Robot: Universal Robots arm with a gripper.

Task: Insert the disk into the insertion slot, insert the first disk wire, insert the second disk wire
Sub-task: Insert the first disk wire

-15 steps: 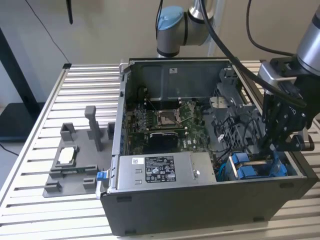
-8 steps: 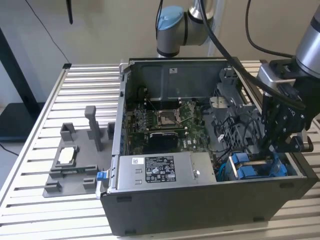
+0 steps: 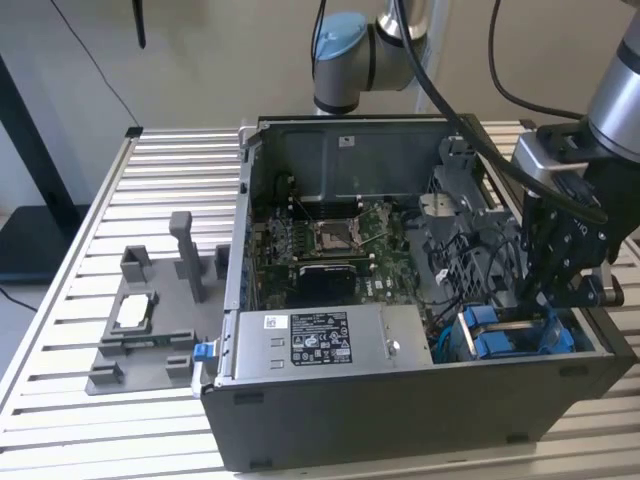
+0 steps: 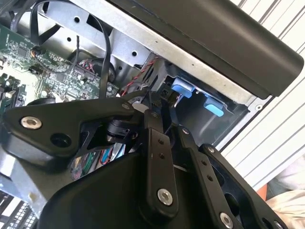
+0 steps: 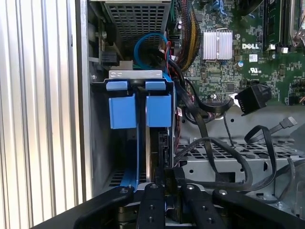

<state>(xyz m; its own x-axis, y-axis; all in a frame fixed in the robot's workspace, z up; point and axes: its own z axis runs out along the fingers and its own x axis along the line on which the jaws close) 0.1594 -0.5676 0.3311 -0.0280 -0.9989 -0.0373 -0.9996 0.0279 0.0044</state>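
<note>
claw (image 3: 540, 298) above insertion slot (image 3: 503, 336), case (image 3: 400, 420) open

The gripper (image 5: 170, 175) sits at one end of the insertion slot (image 5: 102, 143), in line with the disk (image 5: 160, 143), which stands on edge inside. Two blue tabs (image 5: 123, 112) close the opposite end. Black cables (image 5: 209, 143) run alongside, near the green motherboard (image 5: 228, 71).

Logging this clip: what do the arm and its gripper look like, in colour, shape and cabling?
The arm is round silver-grey tubing, with a light blue cap on one joint. Black cables run down along it. The gripper is black, built of flat linked bars pinned with silver bolts.
</note>
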